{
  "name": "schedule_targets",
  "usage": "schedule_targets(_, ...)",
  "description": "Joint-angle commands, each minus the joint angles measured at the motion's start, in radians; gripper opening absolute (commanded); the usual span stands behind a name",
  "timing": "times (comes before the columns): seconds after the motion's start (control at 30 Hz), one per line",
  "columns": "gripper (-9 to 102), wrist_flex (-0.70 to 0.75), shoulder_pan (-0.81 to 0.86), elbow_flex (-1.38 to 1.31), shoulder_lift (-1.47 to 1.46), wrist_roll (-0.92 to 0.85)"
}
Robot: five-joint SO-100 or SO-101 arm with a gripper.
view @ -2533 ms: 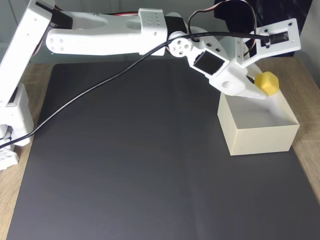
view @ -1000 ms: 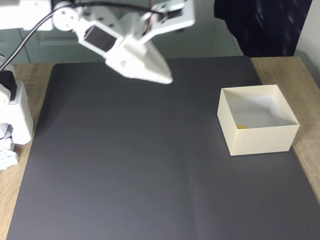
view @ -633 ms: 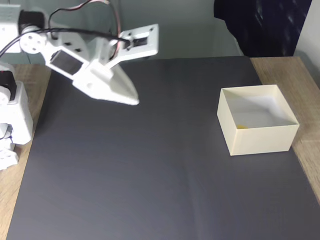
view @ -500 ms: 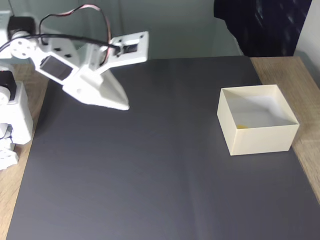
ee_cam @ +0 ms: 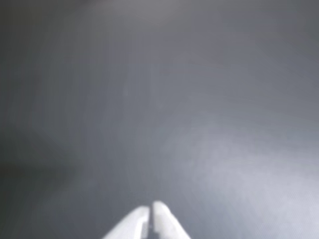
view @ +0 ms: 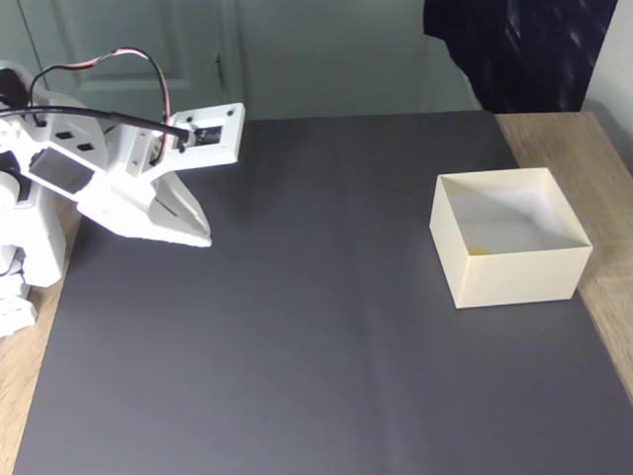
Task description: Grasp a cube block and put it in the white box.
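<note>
Peeking over the near wall of the white box [view: 510, 275], at the right of the fixed view, is a sliver of yellow low in the box's front-left corner; that is most likely the cube block [view: 478, 251], though too little shows to be sure. Judged from its small size and rounded edges, such a block should be light and stiff, a little prone to slip, and best pinched across two flat opposite faces. The box is open-topped and thin-walled, pale inside, and holds nothing else that can be made out; it would probably slide if nudged. It sits on a dark mat [view: 316, 356] over a wooden table [view: 605, 287]. Well apart, at the left of the frame, the gripper [view: 203, 237] hangs above the mat, its fingertips [ee_cam: 141, 219] pressed together and carrying nothing.
</note>
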Motion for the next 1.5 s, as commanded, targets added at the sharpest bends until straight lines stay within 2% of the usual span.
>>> schedule_targets(0.0,1,0.003,0.012,0.008,0.009,0.003)
schedule_targets(0.43,1,0.16,0.04,0.051,0.011,-0.02)
schedule_targets(0.83,0,0.232,0.046,0.086,0.011,-0.089)
schedule_targets(1.27,1,0.264,0.066,0.087,0.011,-0.227)
schedule_targets(1.47,1,0.265,0.066,0.087,0.011,-0.238)
